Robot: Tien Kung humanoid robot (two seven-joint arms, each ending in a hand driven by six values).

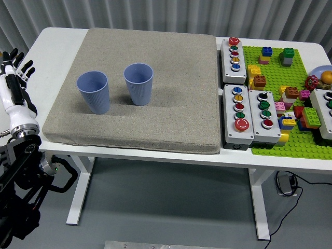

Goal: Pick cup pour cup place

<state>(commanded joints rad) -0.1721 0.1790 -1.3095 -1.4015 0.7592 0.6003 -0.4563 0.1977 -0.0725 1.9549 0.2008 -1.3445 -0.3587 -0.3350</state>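
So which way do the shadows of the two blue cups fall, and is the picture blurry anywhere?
In the head view, the left cup and the right cup cast soft shadows to their left on the grey mat; lighting is even, with no glare; everything looks sharp, including the left hand at the picture's edge.

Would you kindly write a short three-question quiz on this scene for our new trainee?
1. True or false: the left hand is grasping a cup.
2. How many blue cups stand on the grey mat?
3. Which lies right of the mat? A) button boxes B) a kettle C) a laptop

Key:
1. False; its fingers are spread, left of the mat.
2. Two: the left cup and the right cup, both upright.
3. A, the button boxes.
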